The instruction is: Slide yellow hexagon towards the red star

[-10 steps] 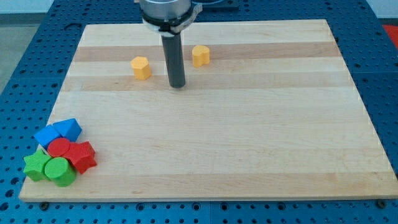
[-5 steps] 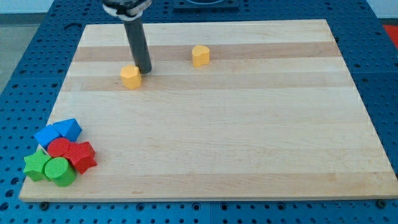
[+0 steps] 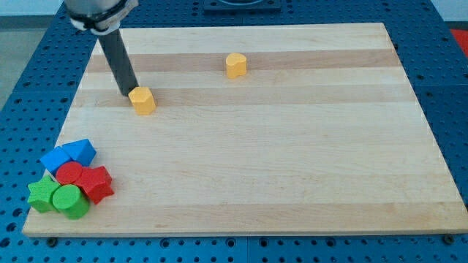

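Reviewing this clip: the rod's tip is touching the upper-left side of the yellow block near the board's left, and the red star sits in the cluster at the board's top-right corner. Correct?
Not quite. The red star sits in the cluster at the board's bottom-left corner, as the camera view shows. The rest holds: my tip is at the upper-left side of the yellow block.

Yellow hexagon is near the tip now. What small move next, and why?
Probably push down and slightly left. My tip sits at the yellow hexagon's upper-left edge, and the red star lies below in the corner cluster, so shift a little above the block first.
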You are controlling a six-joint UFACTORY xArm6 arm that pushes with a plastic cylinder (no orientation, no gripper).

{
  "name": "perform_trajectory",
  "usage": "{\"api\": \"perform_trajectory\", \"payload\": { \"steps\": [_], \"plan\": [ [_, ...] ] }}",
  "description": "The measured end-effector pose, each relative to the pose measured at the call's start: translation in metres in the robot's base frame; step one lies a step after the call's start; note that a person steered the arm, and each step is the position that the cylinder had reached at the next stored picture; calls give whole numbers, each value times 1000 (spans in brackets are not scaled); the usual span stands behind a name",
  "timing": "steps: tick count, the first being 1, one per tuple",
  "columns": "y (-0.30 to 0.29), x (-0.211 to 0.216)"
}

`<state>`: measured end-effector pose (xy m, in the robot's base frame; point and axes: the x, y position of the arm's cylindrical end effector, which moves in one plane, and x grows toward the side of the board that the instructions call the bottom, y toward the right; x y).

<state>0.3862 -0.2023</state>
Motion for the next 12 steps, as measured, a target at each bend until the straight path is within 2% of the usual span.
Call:
{"api": "perform_trajectory", "payload": {
  "steps": [1,2,4,5,6,7,12],
  "plan": [
    [18,30],
    [25,34],
    [29,3],
    [60,10],
    [90,45],
    [99,58],
    [85,54]
  ]
}}
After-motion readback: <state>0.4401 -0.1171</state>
